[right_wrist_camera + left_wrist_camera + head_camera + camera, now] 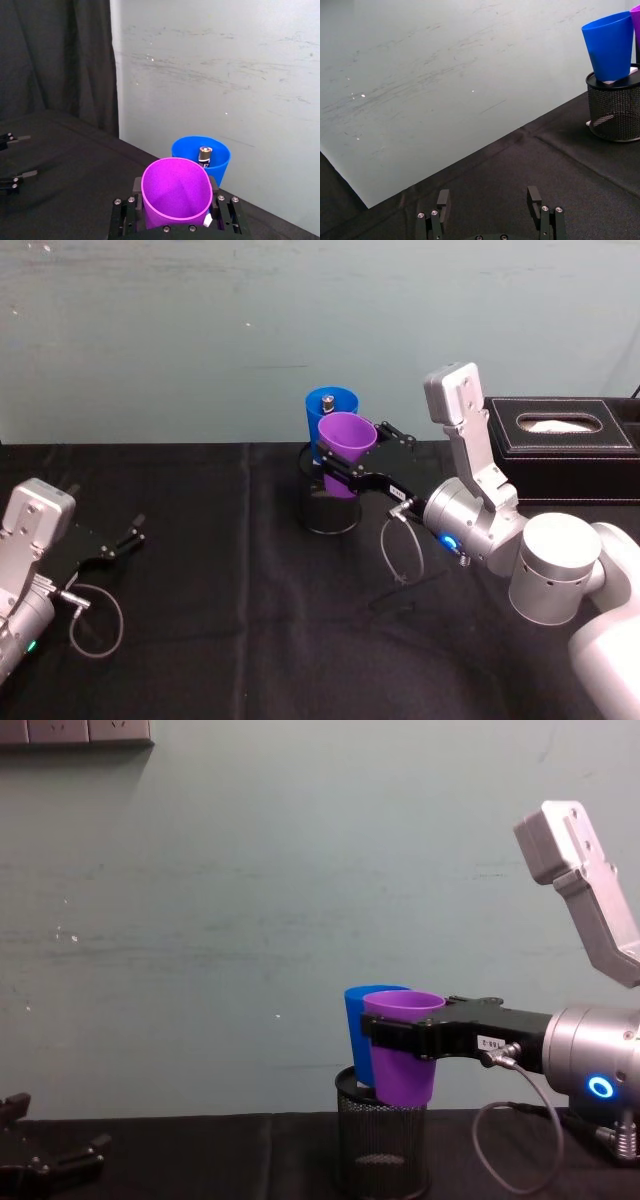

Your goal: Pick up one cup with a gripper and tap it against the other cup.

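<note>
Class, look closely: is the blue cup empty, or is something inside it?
Not empty: the bright blue plastic tumbler holds a small dark cylinder.

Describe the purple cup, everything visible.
The purple cup is a smooth, plain, tapered tumbler that looks like plastic, mouth up and empty inside. It is roughly upright in the air, clamped at its wall between the jaws of the right end effector. It hangs close by the blue cup, on the robot's side of it, its base about level with the top of the black mesh holder. Whether the cups touch cannot be told.

Silver-grey arm [482, 525], black right claw [352, 452]
</note>
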Controlling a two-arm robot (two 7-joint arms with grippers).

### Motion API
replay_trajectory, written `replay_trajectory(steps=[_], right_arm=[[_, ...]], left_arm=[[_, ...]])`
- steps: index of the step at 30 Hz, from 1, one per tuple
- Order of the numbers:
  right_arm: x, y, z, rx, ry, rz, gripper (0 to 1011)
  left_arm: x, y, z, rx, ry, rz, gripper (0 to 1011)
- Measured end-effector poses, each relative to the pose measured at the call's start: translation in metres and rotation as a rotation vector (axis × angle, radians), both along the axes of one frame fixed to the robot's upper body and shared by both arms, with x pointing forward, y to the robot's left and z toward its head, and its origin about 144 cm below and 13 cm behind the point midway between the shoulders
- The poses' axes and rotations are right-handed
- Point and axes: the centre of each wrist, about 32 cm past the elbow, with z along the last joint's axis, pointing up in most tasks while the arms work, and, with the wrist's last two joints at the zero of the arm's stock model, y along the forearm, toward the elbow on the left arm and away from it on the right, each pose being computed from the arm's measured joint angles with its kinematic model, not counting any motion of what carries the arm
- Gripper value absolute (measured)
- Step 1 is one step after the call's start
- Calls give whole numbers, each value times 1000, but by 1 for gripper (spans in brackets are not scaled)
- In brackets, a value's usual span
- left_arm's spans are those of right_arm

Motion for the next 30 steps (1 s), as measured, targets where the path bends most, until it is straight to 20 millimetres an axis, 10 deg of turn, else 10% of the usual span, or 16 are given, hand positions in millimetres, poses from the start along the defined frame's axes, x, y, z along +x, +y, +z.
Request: replay_trajectory(steps=[30], right_arm=[[18, 1, 8, 16, -19, -8, 729]], left_arm=[[0, 0, 0, 0, 0, 0, 1000]])
